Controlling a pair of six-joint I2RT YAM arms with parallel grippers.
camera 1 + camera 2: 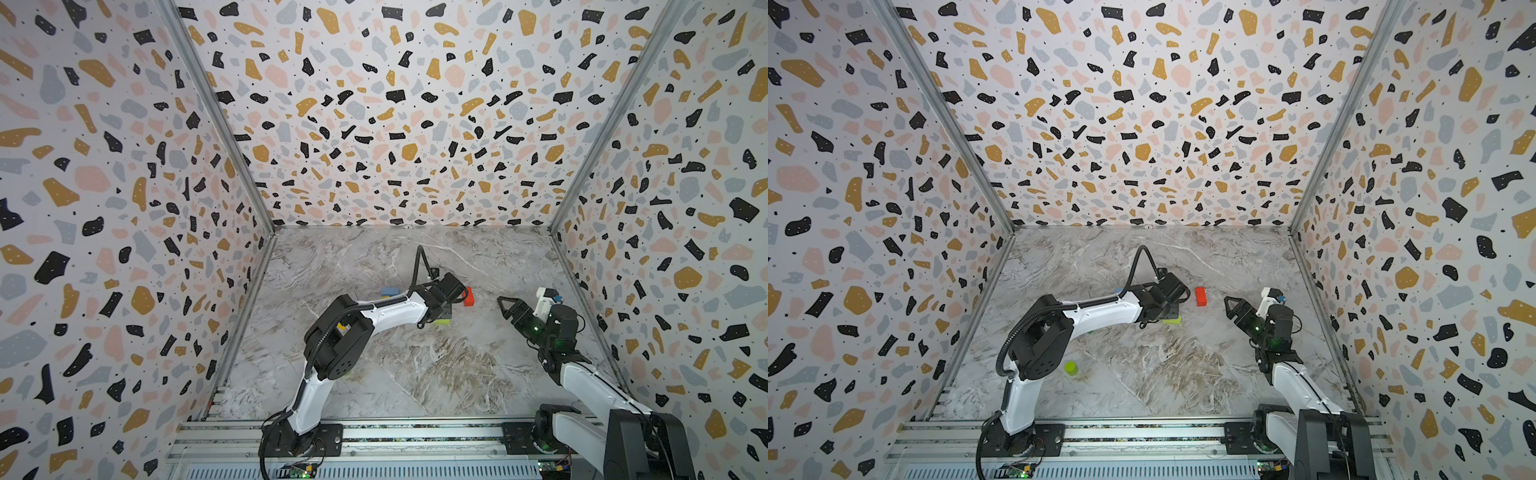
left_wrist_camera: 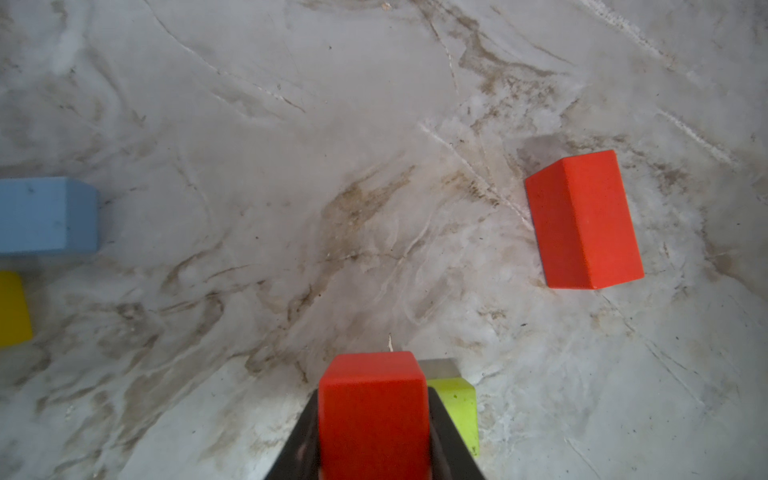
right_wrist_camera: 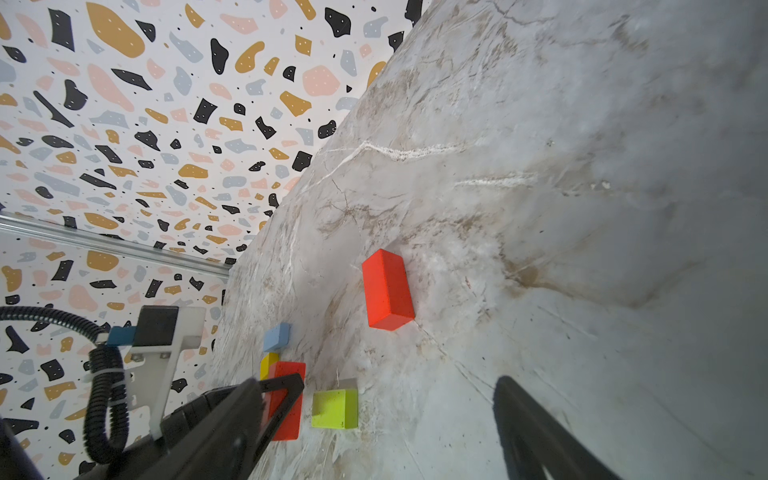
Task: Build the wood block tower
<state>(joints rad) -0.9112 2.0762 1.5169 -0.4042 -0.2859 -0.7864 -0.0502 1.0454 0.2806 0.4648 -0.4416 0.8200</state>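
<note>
My left gripper (image 2: 373, 449) (image 1: 442, 309) is shut on a red block (image 2: 373, 411) (image 3: 286, 399), one black finger on each side of it. The held block is level, above a lime block (image 2: 455, 409) (image 3: 334, 409) (image 1: 1172, 320) that lies on the table. The red block does not touch the table. A red bar (image 2: 584, 220) (image 3: 388, 291) (image 1: 1201, 296) lies flat farther off. A light blue block (image 2: 45, 216) (image 3: 277, 336) and a yellow block (image 2: 12, 307) (image 3: 268, 363) sit together on the far side. My right gripper (image 3: 374, 436) (image 1: 505, 305) hangs open and empty, right of the red bar. No stacked tower is in view.
A lime cylinder (image 1: 1071, 368) stands near the left arm's elbow. The marble table (image 1: 415, 374) is boxed in by patterned walls on three sides, and an aluminium rail (image 1: 374, 432) with both arm bases runs along the front.
</note>
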